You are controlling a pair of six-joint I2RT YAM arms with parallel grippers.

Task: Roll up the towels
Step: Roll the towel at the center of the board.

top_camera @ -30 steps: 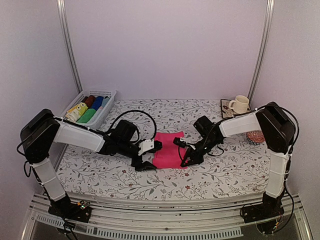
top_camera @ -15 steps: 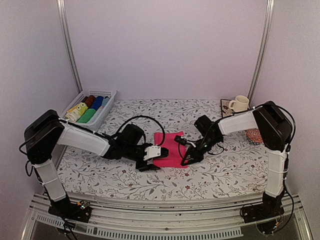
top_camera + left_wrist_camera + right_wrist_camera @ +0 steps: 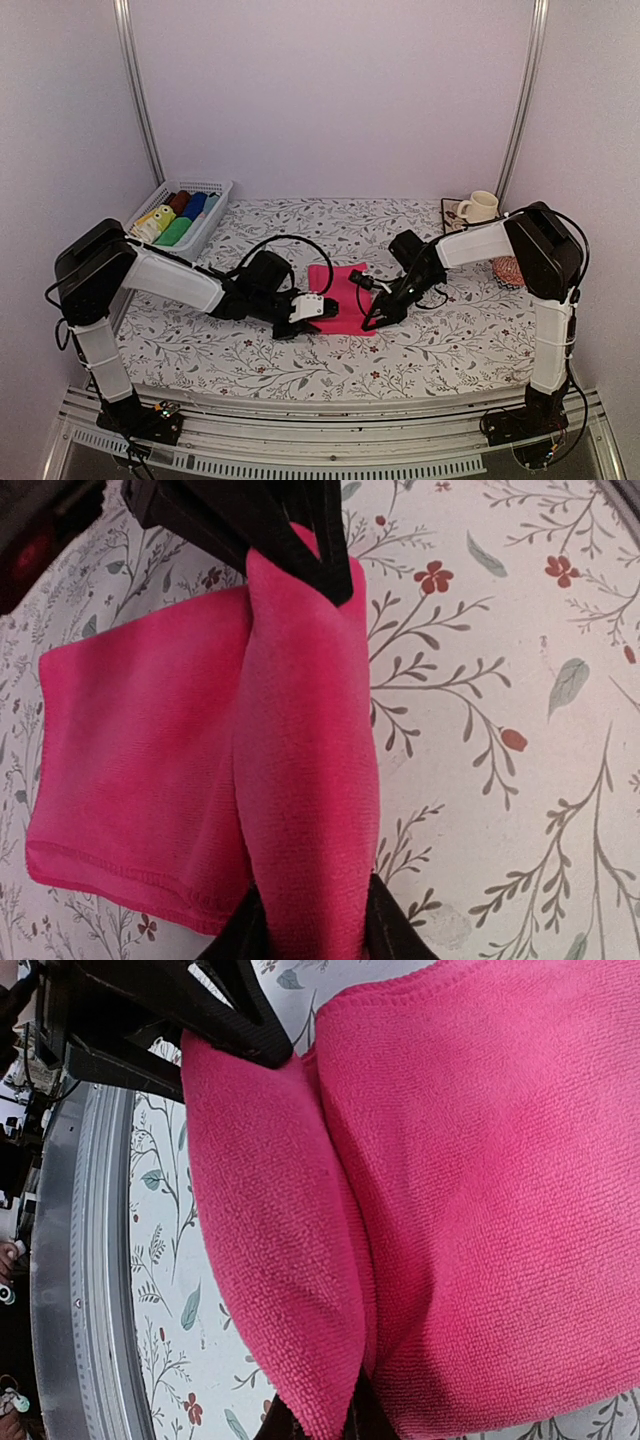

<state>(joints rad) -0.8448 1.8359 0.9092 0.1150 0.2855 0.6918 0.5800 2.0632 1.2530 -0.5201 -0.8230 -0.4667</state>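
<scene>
Flowered cloth (image 3: 450, 340) is spread over the table, and one pink towel (image 3: 342, 292) is laid in the middle, between the two grippers. Its near edge is bunched into a hump running side to side, loosely between the left gripper's fingers at one end and pinched tight by the right gripper (image 3: 372, 318) at the other. Flat towel is left beyond the hump, so rolling away from the arms seems needed; one yellow towel (image 3: 152, 222) is seen rolled in the basket (image 3: 215, 188).

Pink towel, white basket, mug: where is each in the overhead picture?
pink towel (image 3: 345, 298): top external view, flat middle of the cloth.
white basket (image 3: 200, 183): top external view, far rim.
mug (image 3: 481, 208): top external view, its side wall.
</scene>
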